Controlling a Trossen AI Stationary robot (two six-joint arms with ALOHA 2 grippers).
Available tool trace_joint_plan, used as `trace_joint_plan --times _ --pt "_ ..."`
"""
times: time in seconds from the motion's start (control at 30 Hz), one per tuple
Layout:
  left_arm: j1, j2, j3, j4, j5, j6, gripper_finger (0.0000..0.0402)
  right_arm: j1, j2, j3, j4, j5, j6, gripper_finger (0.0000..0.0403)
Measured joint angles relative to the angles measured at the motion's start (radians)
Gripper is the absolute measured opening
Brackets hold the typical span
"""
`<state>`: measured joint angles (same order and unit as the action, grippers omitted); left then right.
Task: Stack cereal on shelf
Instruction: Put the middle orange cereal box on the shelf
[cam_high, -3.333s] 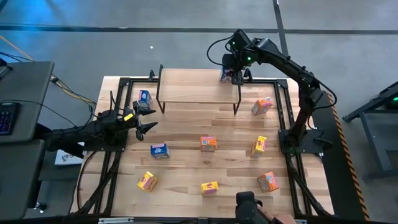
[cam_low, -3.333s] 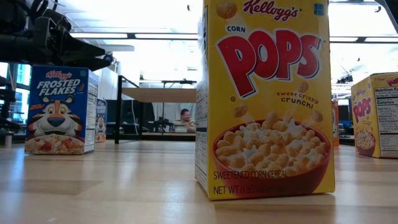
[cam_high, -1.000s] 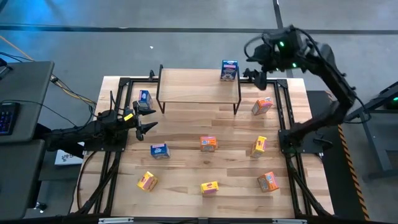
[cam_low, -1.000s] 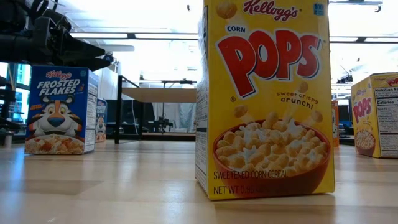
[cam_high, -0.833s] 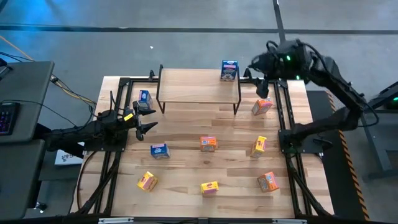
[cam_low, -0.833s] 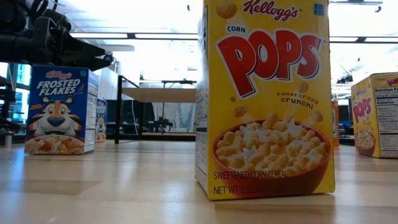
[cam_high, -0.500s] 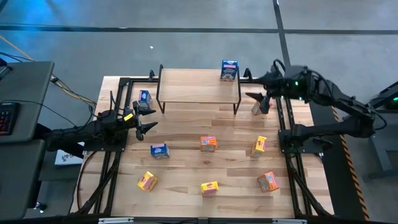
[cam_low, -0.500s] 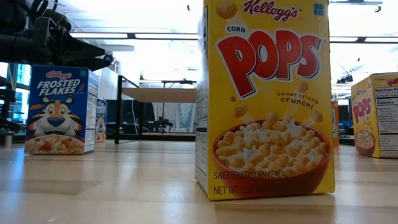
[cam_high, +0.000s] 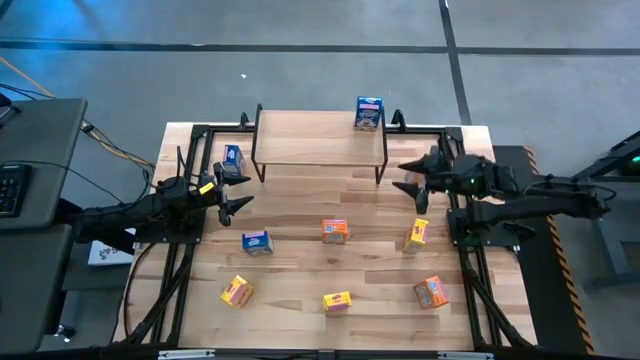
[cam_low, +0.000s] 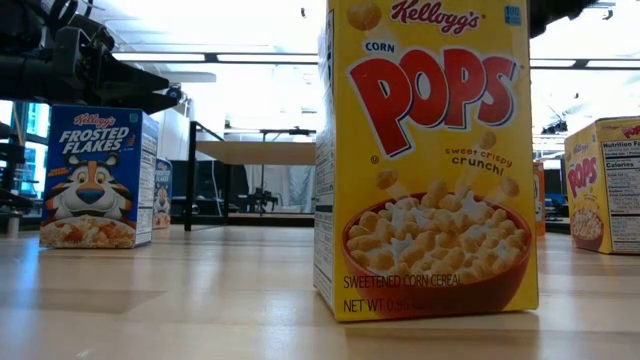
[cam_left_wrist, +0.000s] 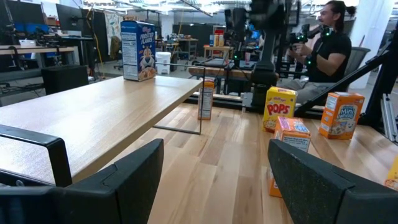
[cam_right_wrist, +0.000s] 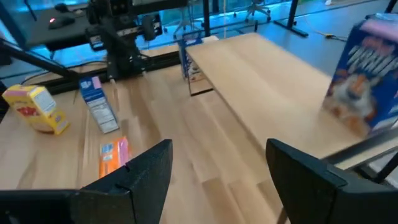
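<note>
The counter (cam_high: 300, 215) carries the shelf (cam_high: 318, 138) at its back, with one blue box (cam_high: 368, 113) standing on its right end; eight boxes are scattered on the counter. The right gripper (cam_high: 410, 176), fingers apart and empty, hangs high to the right of the shelf's right leg, above where an orange box probably sits hidden. It should descend squarely, straddling the narrow sides. The left gripper (cam_high: 240, 188) waits with fingers apart by the left edge.
</note>
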<state>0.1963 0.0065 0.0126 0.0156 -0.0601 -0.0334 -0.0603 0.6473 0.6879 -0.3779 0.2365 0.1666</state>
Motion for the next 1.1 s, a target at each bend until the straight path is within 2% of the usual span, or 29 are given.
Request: trace_joint_plan --times 0.37,0.53,0.8,1.1 --pt "0.000 0.000 0.000 0.000 0.000 0.000 0.0281 0.119 -0.077 -0.248 0.243 0.004 0.043 0.0252" --pt "0.000 0.000 0.000 0.004 0.000 0.000 0.0281 0.165 -0.081 -0.305 0.272 0.030 0.038 0.0252" --pt "0.000 0.000 0.000 0.005 0.000 0.008 0.0281 0.262 -0.157 -0.386 0.277 0.219 0.035 0.0252" --pt "0.000 0.000 0.000 0.023 0.000 0.012 0.0281 0.314 -0.328 -0.487 0.278 0.220 -0.034 0.0252"
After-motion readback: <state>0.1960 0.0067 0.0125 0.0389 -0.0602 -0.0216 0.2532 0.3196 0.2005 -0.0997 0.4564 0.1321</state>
